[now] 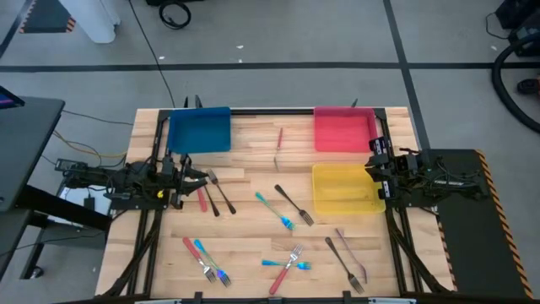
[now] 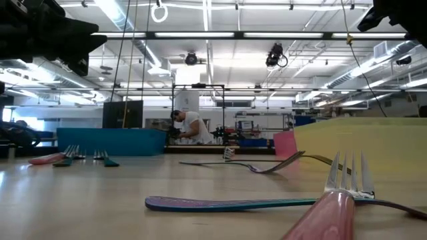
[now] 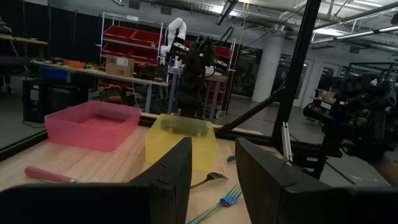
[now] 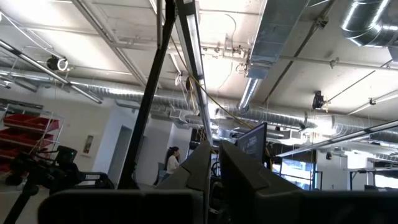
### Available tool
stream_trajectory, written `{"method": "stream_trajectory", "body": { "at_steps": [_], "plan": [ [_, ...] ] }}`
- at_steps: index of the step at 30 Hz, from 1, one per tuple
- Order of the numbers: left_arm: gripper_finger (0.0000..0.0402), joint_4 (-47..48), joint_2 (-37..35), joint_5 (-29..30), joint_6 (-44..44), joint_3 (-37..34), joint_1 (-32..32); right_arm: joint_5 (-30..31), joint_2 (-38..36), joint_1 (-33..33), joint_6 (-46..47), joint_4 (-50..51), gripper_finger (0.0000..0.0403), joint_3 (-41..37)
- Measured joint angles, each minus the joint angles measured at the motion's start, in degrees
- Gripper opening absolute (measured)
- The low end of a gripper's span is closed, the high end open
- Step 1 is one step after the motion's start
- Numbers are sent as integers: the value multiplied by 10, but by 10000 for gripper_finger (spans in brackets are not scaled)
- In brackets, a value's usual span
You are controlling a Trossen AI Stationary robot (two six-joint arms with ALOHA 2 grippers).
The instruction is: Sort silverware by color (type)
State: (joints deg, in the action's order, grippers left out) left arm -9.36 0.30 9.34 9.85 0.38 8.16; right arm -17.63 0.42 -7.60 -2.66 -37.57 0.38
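Forks lie flat and scattered on the wooden table. A red-handled one [image 1: 279,138] lies between the far trays. Two dark forks [image 1: 218,192] and a red one [image 1: 202,199] lie just in front of my left gripper [image 1: 187,176]. A light blue fork [image 1: 277,211] and a dark fork [image 1: 294,205] lie mid-table. Red and blue pairs [image 1: 205,260] [image 1: 287,263] and dark forks [image 1: 346,263] lie near the near edge. My left gripper [image 3: 214,177] is open at the left edge, pointing level across the table. My right gripper [image 4: 215,165] is shut beside the yellow tray and tipped up toward the ceiling.
A blue tray [image 1: 199,130] stands at the far left and a red tray [image 1: 344,128] at the far right. A yellow tray [image 1: 344,187] stands in front of the red one, next to the right arm. A person [image 2: 190,127] is in the room behind the table.
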Motion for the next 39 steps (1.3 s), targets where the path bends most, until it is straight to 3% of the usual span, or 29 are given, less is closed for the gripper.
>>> {"method": "stream_trajectory", "body": {
  "at_steps": [18, 25, 34, 39],
  "plan": [
    [123, 0, 0, 0, 0, 0, 0, 14, 0, 0, -23, -40, 43, 0],
    [123, 0, 0, 0, 0, 0, 0, 15, 0, 0, 27, -35, 43, 0],
    [123, 0, 0, 0, 0, 0, 0, 15, 0, 0, -61, 24, 43, 0],
    [123, 0, 0, 0, 0, 0, 0, 15, 0, 0, -47, 21, 43, 0]
  ]
}}
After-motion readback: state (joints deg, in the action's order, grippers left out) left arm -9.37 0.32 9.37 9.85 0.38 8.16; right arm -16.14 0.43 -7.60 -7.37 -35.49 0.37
